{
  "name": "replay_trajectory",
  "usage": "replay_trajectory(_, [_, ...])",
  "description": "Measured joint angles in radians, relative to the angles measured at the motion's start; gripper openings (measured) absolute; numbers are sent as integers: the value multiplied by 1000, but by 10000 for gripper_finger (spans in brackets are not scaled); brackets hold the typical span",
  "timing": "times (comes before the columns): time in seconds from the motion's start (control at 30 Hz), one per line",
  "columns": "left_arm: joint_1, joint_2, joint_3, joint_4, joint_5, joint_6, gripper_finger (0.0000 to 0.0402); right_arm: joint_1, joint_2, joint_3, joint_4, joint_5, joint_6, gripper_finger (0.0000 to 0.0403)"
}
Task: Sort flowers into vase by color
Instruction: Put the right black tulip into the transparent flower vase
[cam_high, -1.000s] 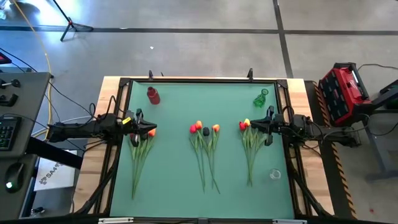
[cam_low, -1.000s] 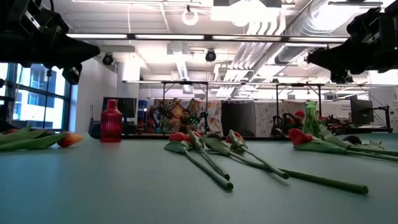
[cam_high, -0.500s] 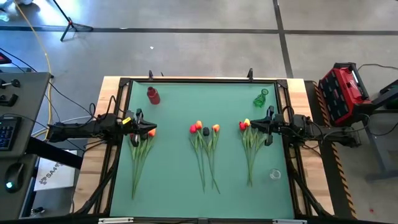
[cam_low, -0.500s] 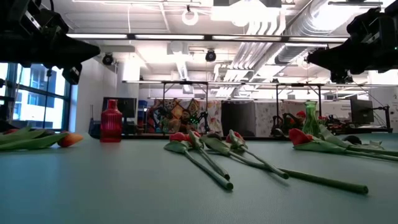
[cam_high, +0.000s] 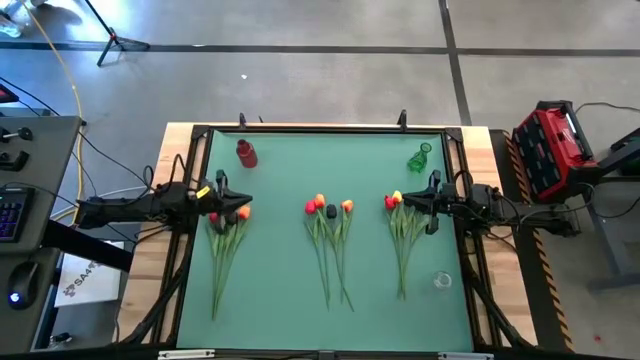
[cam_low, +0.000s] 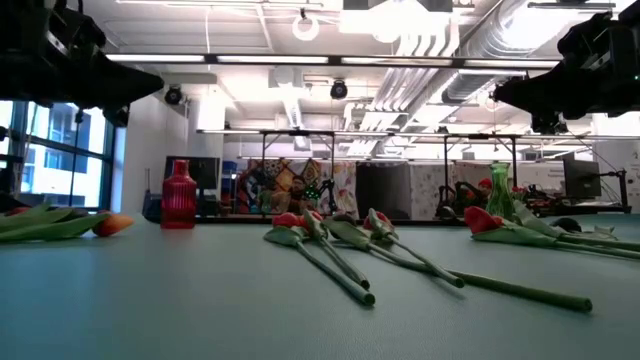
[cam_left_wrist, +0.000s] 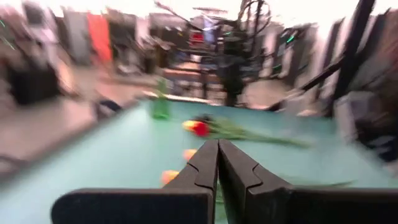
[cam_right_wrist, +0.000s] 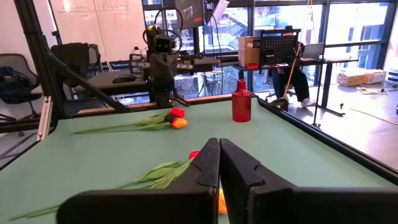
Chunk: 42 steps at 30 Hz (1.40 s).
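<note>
On the green worktop (cam_high: 280, 300) the flowers are seen lying flat in three bunches, heads toward the far side and stems running toward the near edge: a left bunch (cam_high: 226, 240) with red and orange heads, a middle bunch (cam_high: 330, 235) with red, orange and black heads, and a right bunch (cam_high: 404, 232) with red and yellow heads. A red vase (cam_high: 246, 153) is stood upright near the far left corner, and a green vase (cam_high: 419, 158) near the far right corner; a small clear vase (cam_high: 441, 281) is placed toward the near right, just beside the right bunch's stem ends. No flower is held in any vase. The left pincer (cam_high: 238, 209) is held above the heads of the left bunch, its fingers pressed fully together with nothing between them, as shown in the left wrist view (cam_left_wrist: 217, 163). The right pincer (cam_high: 402, 201) is held above the heads of the right bunch, likewise closed tight and empty, as seen in the right wrist view (cam_right_wrist: 219, 163). In the low view both arms are seen raised clear of the worktop, at the upper corners
</note>
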Motion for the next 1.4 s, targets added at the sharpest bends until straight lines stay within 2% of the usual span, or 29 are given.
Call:
replay_trajectory(0.13, [0,0,0,5,-23,145,0,0,0,0,0,0,0,0])
replay_trajectory(0.77, [0,0,0,42,-31,130,0,0,0,0,0,0,0,0])
replay_trajectory(0.83, [0,0,0,51,-55,87,0,0,0,0,0,0,0,0])
replay_trajectory(1.1, [0,0,0,54,-110,-251,0,0,0,0,0,0,0,0])
replay_trajectory(1.23, [0,0,0,50,-132,-348,0,0,0,0,15,11,-46,0])
replay_trajectory(1.33, [0,0,0,51,-166,-417,0,0,0,0,93,56,38,0])
replay_trajectory(1.4, [0,0,0,50,-196,-453,0,0,0,0,172,138,116,0])
